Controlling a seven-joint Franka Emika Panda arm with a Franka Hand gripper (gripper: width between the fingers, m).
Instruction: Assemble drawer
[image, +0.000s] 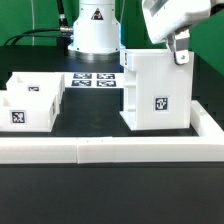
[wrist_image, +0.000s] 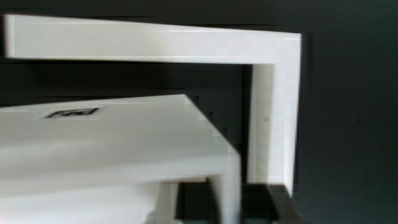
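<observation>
The drawer's tall white housing (image: 155, 95) stands upright on the black table at the exterior view's right, with a square tag on its front. My gripper (image: 180, 52) comes down on its upper right edge and is shut on that wall. In the wrist view the gripper (wrist_image: 230, 205) has its black fingers (wrist_image: 196, 205) on either side of a thin white wall of the housing (wrist_image: 267, 110). Two small white trays (image: 35, 108) stand one behind the other at the exterior view's left, one tag facing front.
The marker board (image: 95, 80) lies flat between the trays and the housing, in front of the robot's base (image: 95, 30). A long low white wall strip (image: 110, 150) runs along the table's front and up the right side.
</observation>
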